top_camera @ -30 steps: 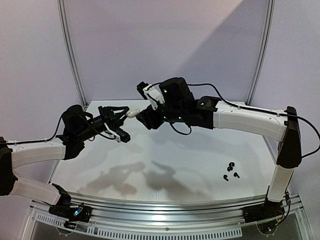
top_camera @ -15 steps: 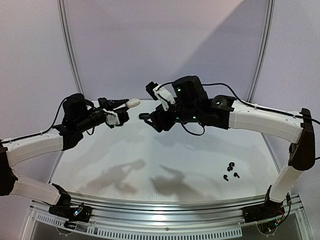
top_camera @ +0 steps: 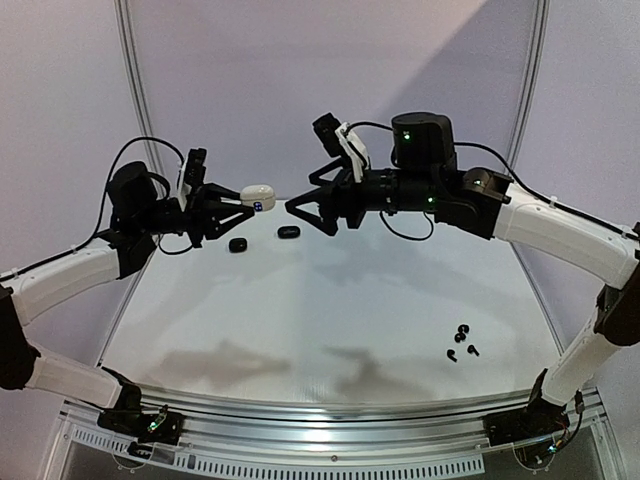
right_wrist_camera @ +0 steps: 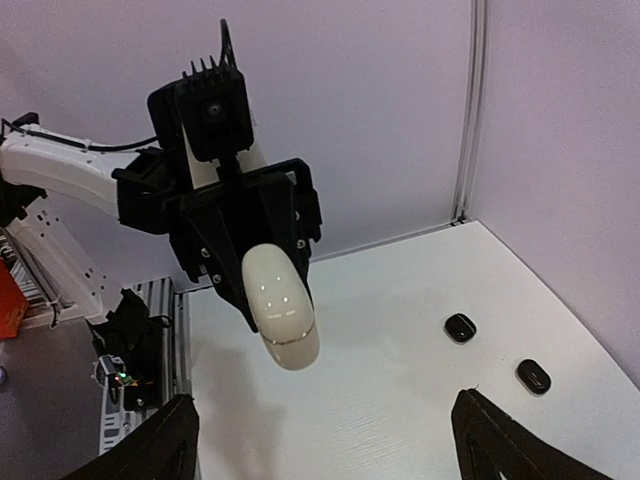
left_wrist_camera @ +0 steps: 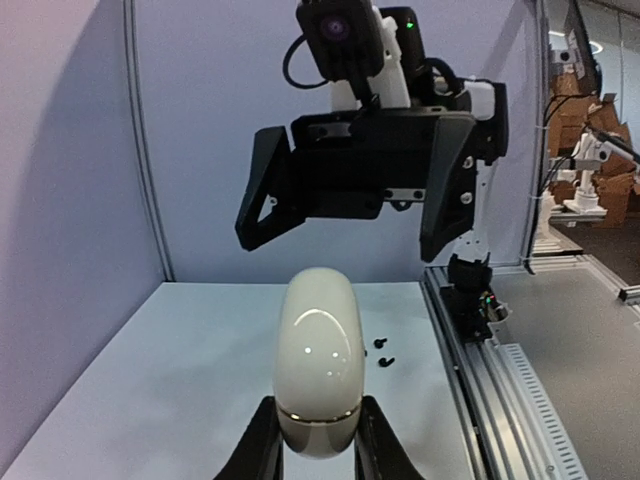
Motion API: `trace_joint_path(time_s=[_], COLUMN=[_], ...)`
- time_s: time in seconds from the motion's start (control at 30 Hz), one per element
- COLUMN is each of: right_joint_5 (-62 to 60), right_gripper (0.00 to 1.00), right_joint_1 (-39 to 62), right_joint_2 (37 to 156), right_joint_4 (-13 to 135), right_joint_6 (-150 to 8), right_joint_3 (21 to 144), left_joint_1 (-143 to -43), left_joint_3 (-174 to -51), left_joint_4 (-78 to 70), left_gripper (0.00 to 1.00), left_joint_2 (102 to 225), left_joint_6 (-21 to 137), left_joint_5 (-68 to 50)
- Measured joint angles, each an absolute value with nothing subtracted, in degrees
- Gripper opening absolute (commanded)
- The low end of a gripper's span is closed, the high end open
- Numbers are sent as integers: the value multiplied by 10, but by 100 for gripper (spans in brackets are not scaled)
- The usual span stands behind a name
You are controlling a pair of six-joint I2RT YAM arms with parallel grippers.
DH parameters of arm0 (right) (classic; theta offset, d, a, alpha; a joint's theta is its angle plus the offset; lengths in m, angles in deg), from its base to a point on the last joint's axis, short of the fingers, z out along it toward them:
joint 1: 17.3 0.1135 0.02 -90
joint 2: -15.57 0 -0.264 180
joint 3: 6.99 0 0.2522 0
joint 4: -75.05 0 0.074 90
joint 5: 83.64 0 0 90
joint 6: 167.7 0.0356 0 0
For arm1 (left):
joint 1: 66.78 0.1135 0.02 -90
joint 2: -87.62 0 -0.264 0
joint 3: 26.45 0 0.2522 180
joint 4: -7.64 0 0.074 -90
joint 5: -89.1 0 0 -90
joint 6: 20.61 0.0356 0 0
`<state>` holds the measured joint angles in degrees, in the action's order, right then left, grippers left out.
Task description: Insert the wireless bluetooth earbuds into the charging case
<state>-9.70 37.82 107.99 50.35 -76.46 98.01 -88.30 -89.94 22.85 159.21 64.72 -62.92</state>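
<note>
My left gripper [top_camera: 232,208] is shut on a closed white oval charging case [top_camera: 258,196], held high above the table; the case also shows in the left wrist view [left_wrist_camera: 319,362] and the right wrist view [right_wrist_camera: 281,307]. My right gripper [top_camera: 312,208] is wide open and empty, facing the case from the right with a gap between them; its fingers [right_wrist_camera: 505,447] frame the right wrist view. Several tiny black earbuds [top_camera: 461,343] lie on the table at the front right, also seen in the left wrist view [left_wrist_camera: 383,349].
Two small black oval cases lie at the back of the white table, one [top_camera: 238,244] on the left and one [top_camera: 288,232] to its right; both show in the right wrist view [right_wrist_camera: 460,327] [right_wrist_camera: 533,376]. An aluminium rail [top_camera: 330,410] runs along the near edge.
Both arms have risen well above the table. My left gripper lifted the white case up and back; my right gripper swung up and opened wide, facing it. The two black cases came into view.
</note>
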Motion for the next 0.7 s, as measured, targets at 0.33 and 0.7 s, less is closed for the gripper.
trace_joint_path(time_s=[0.33,0.7], right_joint_5=[-189,-95], right_gripper=[84,89], right_joint_1=[378,378], right_joint_2=[1147,1135], right_joint_4=[523,542], right_joint_6=[-762,-763], right_joint_3=[1046,1005], left_joint_1=[-885,-727], left_joint_3=[-897,-939], left_joint_4=[265,116], left_gripper=[0,0], left_joint_2=[1585,1657], left_joint_6=[570,461], left_joint_5=[-672,-558])
